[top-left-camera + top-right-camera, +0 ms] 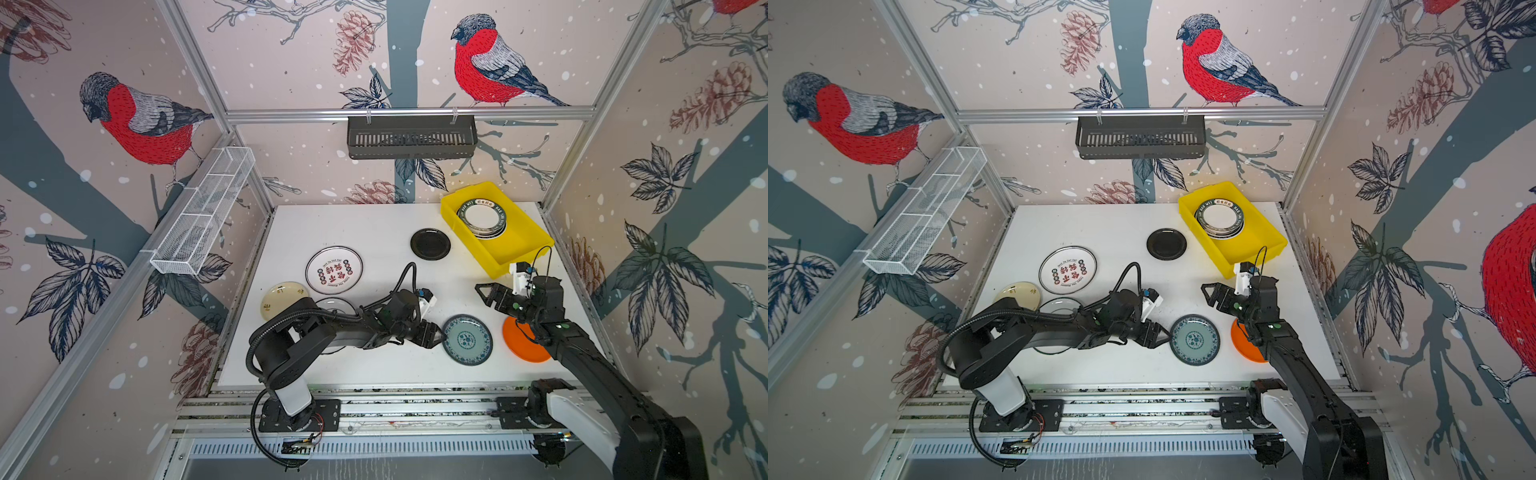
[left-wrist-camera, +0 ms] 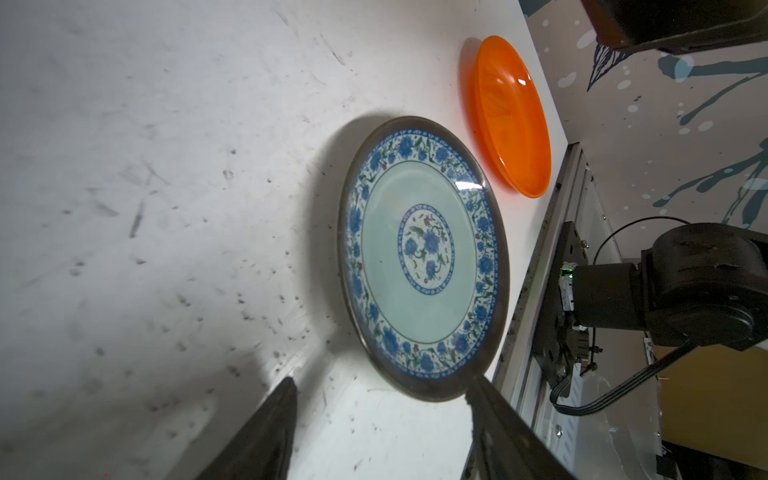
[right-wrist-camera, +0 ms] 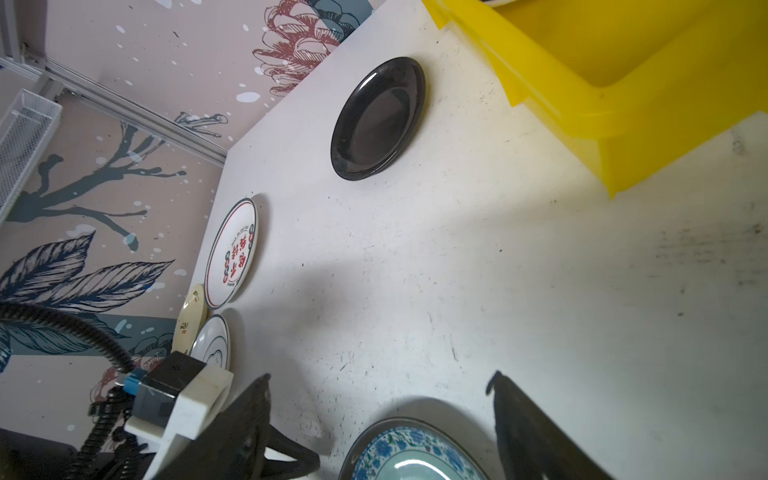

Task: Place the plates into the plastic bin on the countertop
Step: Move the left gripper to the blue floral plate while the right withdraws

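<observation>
A teal-patterned plate (image 1: 467,340) lies flat near the front of the countertop (image 1: 374,224). My left gripper (image 1: 435,335) is low at its left edge, open. In the left wrist view the rim reaches between the fingertips (image 2: 478,386) and nothing is gripped. My right gripper (image 1: 482,293) hangs open and empty between that plate and the yellow plastic bin (image 1: 528,245), which holds a stack of green-rimmed plates (image 1: 482,217). An orange plate (image 1: 521,347) lies partly under the right arm. A black plate (image 1: 430,244), a red-lettered white plate (image 1: 334,270), a cream plate (image 1: 284,300) and a white plate (image 1: 334,304) lie further left.
A black slatted basket (image 1: 411,142) hangs on the back rail and a white wire mesh basket (image 1: 203,210) on the left rail. Aluminium rails frame the countertop, and the arm bases stand along its front edge.
</observation>
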{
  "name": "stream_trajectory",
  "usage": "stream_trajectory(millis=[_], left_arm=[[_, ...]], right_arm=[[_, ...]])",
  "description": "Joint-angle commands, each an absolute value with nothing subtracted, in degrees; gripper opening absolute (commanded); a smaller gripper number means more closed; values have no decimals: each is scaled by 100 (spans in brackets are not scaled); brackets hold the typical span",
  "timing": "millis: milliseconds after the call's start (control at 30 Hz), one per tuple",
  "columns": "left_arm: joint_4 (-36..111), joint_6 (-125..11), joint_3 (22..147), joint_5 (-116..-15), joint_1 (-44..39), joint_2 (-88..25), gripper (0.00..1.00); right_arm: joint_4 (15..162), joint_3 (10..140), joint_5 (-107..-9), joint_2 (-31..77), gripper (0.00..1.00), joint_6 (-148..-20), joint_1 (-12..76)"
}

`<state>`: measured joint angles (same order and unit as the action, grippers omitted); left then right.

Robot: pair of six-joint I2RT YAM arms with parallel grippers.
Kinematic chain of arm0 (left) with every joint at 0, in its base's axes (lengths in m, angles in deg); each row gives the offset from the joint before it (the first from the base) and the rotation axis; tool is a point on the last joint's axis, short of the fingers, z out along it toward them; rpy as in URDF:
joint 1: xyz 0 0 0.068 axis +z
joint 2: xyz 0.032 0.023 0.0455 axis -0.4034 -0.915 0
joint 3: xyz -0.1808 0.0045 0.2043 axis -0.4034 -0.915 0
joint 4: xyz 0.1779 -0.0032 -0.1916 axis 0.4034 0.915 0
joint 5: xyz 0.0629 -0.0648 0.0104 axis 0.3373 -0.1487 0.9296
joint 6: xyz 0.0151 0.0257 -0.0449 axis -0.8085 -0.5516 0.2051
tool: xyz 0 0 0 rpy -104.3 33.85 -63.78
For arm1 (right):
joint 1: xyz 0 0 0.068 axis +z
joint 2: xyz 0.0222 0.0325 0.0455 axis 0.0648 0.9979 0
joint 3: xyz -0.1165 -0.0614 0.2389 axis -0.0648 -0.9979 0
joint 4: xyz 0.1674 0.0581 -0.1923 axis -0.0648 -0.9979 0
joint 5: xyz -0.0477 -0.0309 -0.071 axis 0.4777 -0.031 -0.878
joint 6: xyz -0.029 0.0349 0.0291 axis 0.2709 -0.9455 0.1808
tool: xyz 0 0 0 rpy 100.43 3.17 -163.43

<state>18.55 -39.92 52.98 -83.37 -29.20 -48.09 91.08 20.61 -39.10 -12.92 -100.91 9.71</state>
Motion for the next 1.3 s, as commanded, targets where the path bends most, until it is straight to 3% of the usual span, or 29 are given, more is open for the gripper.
stream_trajectory(millis=[0, 167, 500, 1067, 1267], left_arm=[[1379, -3709, 5360, -8606, -2975, -4980, 60], [1408, -3689, 5544, -8694, -3000, -5217, 45], [1743, -3708, 5731, -8439, -3017, -5378, 37], [2807, -3988, 6399, -7835, -3183, -5729, 38], [3001, -4023, 6556, -7798, -3202, -5856, 26]], right_arm=[[9508, 1895, -3834, -1481, 84, -10212, 990], [9338, 1896, -3947, -1640, 85, -10168, 987], [9105, 2023, -4115, -1732, 85, -10098, 978], [8858, 2111, -4504, -1929, 86, -10054, 960], [8845, 2120, -4533, -1973, 87, -10045, 917]])
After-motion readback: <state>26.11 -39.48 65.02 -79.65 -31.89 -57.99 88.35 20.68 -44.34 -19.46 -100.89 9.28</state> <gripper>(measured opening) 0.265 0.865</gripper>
